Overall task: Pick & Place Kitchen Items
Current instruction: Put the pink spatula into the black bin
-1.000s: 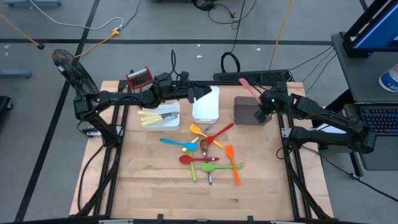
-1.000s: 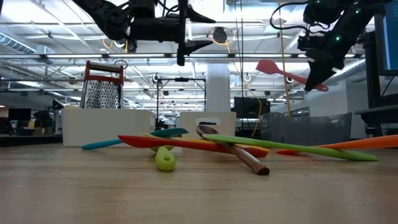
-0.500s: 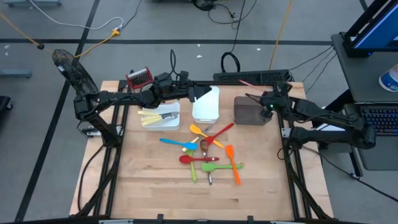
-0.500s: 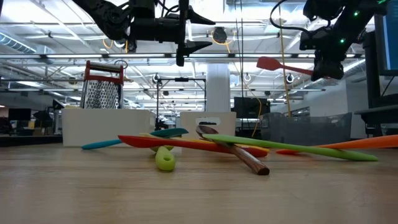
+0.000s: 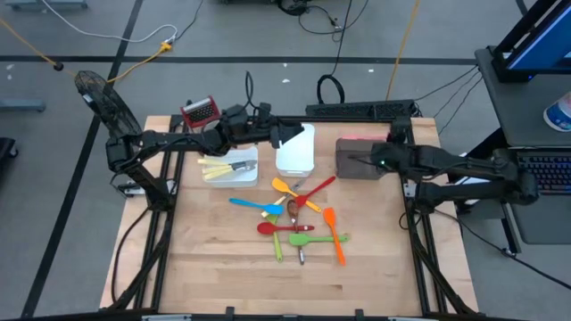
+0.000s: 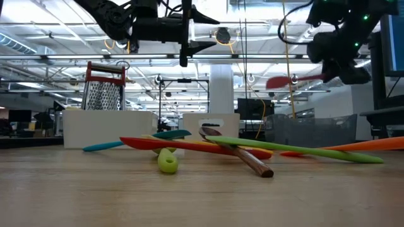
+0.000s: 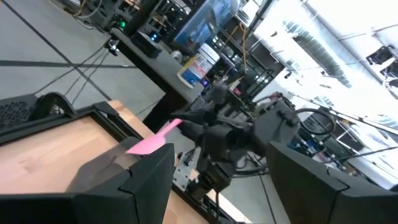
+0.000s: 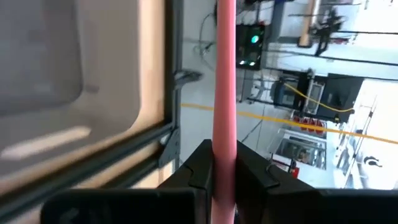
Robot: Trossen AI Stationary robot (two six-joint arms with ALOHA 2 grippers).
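The pink spatula [image 8: 224,74] is clamped by its handle in my right gripper [image 5: 378,161], held level above the brown tray [image 5: 353,159], so I should lower it flat inside before parting my fingers.

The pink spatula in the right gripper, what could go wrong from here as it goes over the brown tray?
1. The right gripper pinches only the slim handle of the pink spatula, held level well above the table; it could pivot or slip.
2. Released there, its long handle might catch the rim of the brown tray and tip out.
3. The left gripper, open, hangs above the white trays, apart.
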